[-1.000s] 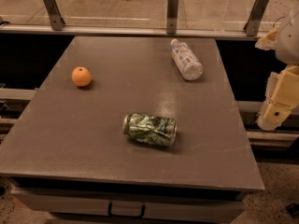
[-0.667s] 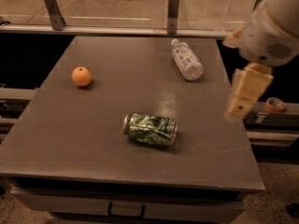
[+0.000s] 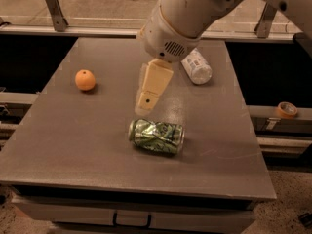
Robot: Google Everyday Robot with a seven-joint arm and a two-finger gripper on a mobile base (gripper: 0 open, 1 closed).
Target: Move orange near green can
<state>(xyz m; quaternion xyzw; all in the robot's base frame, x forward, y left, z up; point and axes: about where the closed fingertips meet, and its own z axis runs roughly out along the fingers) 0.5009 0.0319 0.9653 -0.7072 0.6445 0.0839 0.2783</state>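
Observation:
The orange [image 3: 85, 80] sits on the left part of the grey table [image 3: 73, 145], small and round. The crushed green can [image 3: 156, 136] lies on its side near the table's middle front. My gripper [image 3: 144, 106] hangs from the big white arm over the table's centre, pointing down and slightly left. It is just above and behind the can's left end and well to the right of the orange. It holds nothing that I can see.
A clear plastic bottle [image 3: 196, 66] lies on its side at the back right, partly hidden behind the arm. A roll of tape [image 3: 285, 109] sits on a ledge off the table's right edge. A railing runs behind the table.
The arm has swung in from the table's right side to over its centre. The orange, can and bottle have not moved.

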